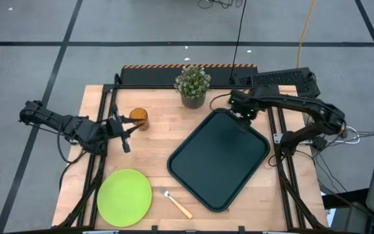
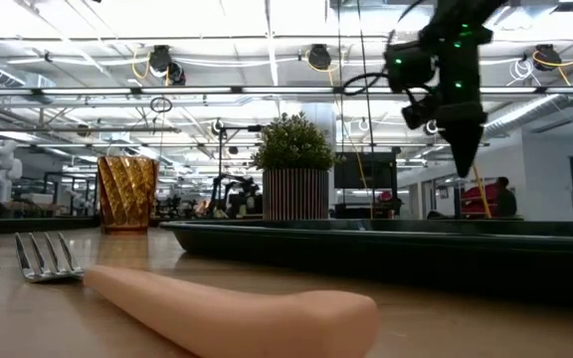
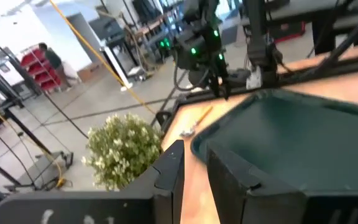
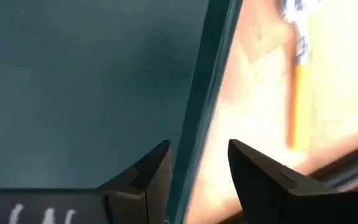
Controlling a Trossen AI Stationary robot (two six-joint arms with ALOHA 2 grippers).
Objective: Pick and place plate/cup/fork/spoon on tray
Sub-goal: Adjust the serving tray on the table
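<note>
Amber cup (image 1: 138,117) stands well below my left end effector (image 1: 127,135), fingers parted and empty; a careless reach could topple it. Plate (image 1: 124,197) and fork (image 1: 175,203) wait on the bench. My right end effector (image 1: 245,115), open, straddles the tray (image 1: 219,159) rim beside the spoon (image 4: 300,93) and could snag it.

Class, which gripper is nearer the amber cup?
Left. The left gripper sits high above the cup; the right gripper hovers over the tray's far corner.
</note>
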